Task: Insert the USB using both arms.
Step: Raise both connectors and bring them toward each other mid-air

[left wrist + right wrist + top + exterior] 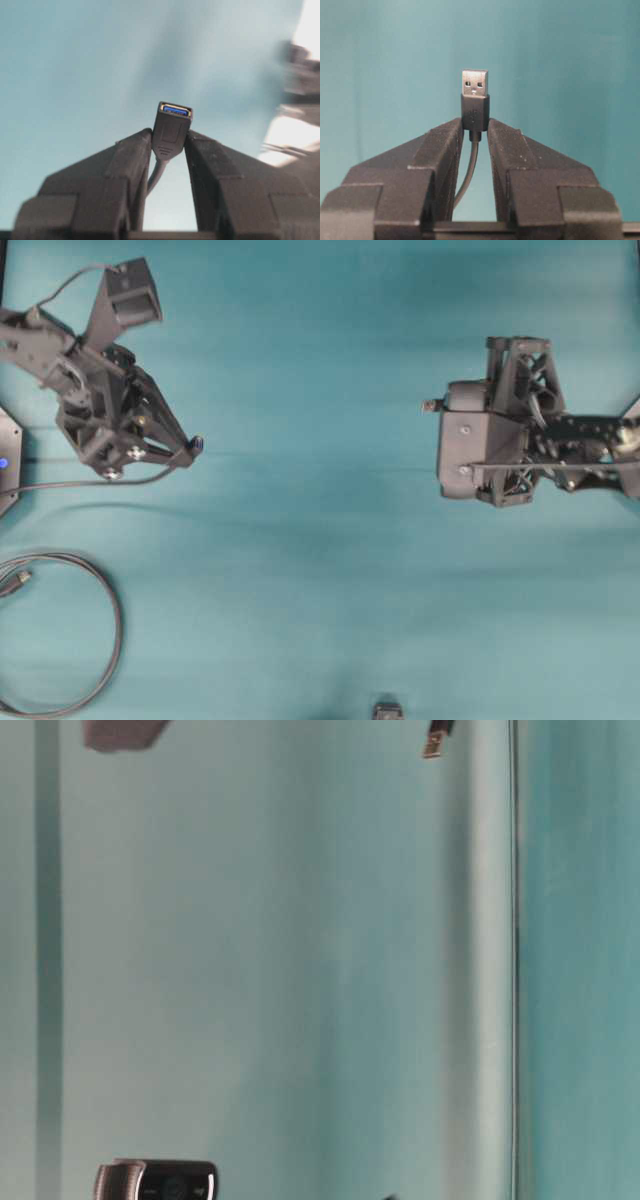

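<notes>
Black socket end (pixel 171 131) of the thin cable is clamped in the left pincer (pixel 168 142), raised over the teal counter (pixel 320 570). A looped cable (pixel 95 640) is laid at lower left. The USB (pixel 474 95) is gripped upright by its dark collar in the right pincer (pixel 475 131), well apart from the socket.

Left gripper (pixel 167 145) & right gripper (pixel 475 131) both clamped (arms well apart).
</notes>
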`<state>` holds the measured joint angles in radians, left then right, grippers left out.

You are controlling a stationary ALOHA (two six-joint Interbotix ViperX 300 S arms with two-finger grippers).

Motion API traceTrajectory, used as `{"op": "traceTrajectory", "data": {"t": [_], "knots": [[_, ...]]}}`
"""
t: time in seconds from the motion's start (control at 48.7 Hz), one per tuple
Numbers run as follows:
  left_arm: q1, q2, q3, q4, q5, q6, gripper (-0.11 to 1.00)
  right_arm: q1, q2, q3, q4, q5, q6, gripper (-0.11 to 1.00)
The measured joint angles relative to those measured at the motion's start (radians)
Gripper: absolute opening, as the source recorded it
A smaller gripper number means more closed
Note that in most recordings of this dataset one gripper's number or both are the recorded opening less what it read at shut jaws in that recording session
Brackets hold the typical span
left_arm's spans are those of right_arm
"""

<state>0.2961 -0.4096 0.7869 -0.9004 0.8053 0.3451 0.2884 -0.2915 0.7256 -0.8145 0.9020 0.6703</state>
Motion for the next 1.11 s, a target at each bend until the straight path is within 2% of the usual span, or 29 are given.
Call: {"op": "traceTrajectory", "data": {"t": [0.082,0.185,0.267,0.39,0.493,0.616,0.822,0.924,1.109], "knots": [[0.041,0.034,0.0,-0.158,0.081,0.109,0.26,0.048,0.0,0.002,-0.078,0.06,0.078,0.2],[0.077,0.087,-0.002,-0.305,0.153,0.204,0.26,0.109,0.002,0.002,-0.173,0.146,0.166,0.2],[0.089,0.14,-0.005,-0.388,0.218,0.259,0.26,0.153,0.017,0.002,-0.227,0.201,0.199,0.2],[0.098,0.25,-0.018,-0.492,0.374,0.327,0.26,0.216,0.055,0.002,-0.262,0.233,0.201,0.2],[0.098,0.334,-0.054,-0.523,0.469,0.348,0.26,0.262,0.1,-0.012,-0.268,0.25,0.201,0.2],[0.103,0.41,-0.124,-0.528,0.534,0.353,0.26,0.307,0.155,-0.054,-0.27,0.319,0.167,0.2],[0.115,0.509,-0.206,-0.529,0.634,0.354,0.26,0.347,0.249,-0.101,-0.281,0.466,0.028,0.2],[0.118,0.554,-0.236,-0.534,0.658,0.356,0.26,0.35,0.261,-0.106,-0.301,0.469,0.003,0.2],[0.12,0.618,-0.295,-0.586,0.68,0.385,0.26,0.35,0.261,-0.106,-0.368,0.48,-0.005,0.2]]}}
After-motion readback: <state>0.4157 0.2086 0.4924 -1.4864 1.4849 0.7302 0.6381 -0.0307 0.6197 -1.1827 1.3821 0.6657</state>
